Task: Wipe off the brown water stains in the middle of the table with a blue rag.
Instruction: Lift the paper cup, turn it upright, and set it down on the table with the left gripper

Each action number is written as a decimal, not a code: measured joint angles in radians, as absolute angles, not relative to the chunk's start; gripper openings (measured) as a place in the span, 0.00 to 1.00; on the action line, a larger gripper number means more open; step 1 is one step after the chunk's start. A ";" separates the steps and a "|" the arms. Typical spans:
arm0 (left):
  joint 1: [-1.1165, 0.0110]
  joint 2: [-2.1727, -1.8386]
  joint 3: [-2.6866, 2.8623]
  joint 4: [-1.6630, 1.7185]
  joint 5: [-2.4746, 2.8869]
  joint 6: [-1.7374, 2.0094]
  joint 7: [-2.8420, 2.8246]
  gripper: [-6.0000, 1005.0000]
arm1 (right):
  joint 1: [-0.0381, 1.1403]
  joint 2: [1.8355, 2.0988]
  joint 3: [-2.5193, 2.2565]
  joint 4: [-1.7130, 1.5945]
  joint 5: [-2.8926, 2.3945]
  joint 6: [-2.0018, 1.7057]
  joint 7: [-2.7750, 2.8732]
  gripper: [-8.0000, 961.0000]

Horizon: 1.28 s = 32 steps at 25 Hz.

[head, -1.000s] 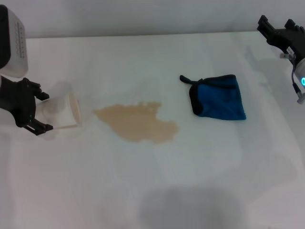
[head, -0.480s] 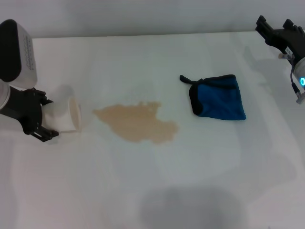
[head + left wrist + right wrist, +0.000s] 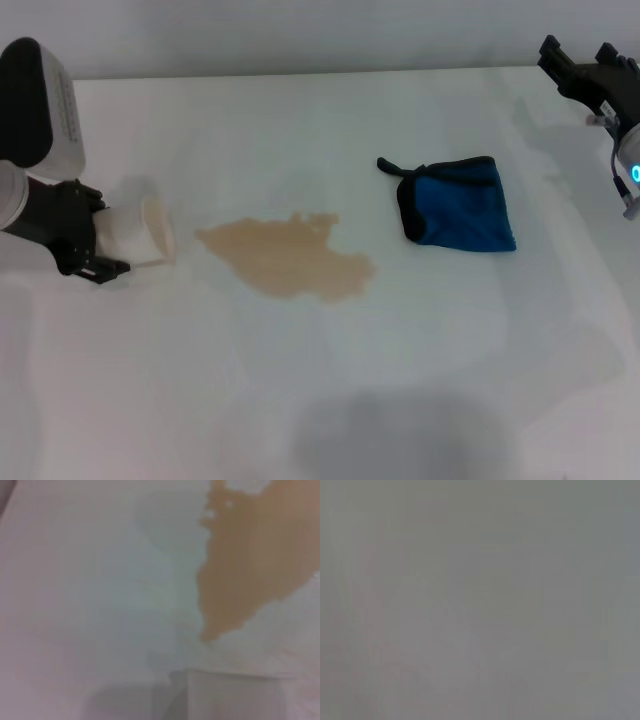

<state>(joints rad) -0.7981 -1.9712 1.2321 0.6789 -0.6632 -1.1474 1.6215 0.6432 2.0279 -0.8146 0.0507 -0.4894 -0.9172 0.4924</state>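
Left gripper [image 3: 100, 240] is at the left edge of the table [image 3: 300, 380], low over the surface, fingers on either side of a pale paper cup [image 3: 142, 234] lying on its side. The cup's open mouth faces right, toward the spill. Fingers look spread around the cup body; can't tell whether they actually press on it.

Brown water stains [image 3: 288, 256] sit mid-table, a flat ragged tan puddle, just right of the cup mouth with a narrow strip of bare white table between them. In the left wrist view the puddle [image 3: 255, 555] shows its ragged edge, with the cup rim [image 3: 235, 690] close beside it.

Blue rag [image 3: 458, 203] lies flat to the right of the puddle and slightly farther back, not touching it. Folded roughly square, black edging along its left side, short black loop [image 3: 388, 166] sticking out at the far-left corner. No gripper is on the rag.

Right gripper [image 3: 580, 75] is up at the far right corner, raised off the table, well apart from the rag and beyond it to the right. Fingers appear spread, nothing between them. Right wrist view is a uniform grey, nothing readable.
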 joint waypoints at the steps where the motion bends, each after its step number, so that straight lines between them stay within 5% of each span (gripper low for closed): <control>1: -0.798 -1.971 1.229 0.680 -0.664 -1.145 1.621 0.80 | 0.643 2.028 -0.815 0.051 -0.489 -0.917 0.492 0.91; 8: -0.794 -1.988 1.118 0.696 -0.689 -1.117 1.614 0.69 | 0.642 2.028 -0.815 0.051 -0.489 -0.917 0.492 0.91; 20: -0.695 -2.071 0.827 0.652 -0.932 -1.031 1.692 0.69 | 0.641 2.028 -0.814 0.044 -0.489 -0.919 0.492 0.91; 32: -0.529 -2.083 0.824 0.404 -1.615 -0.966 2.124 0.69 | 0.616 2.028 -0.815 -0.006 -0.489 -0.918 0.483 0.91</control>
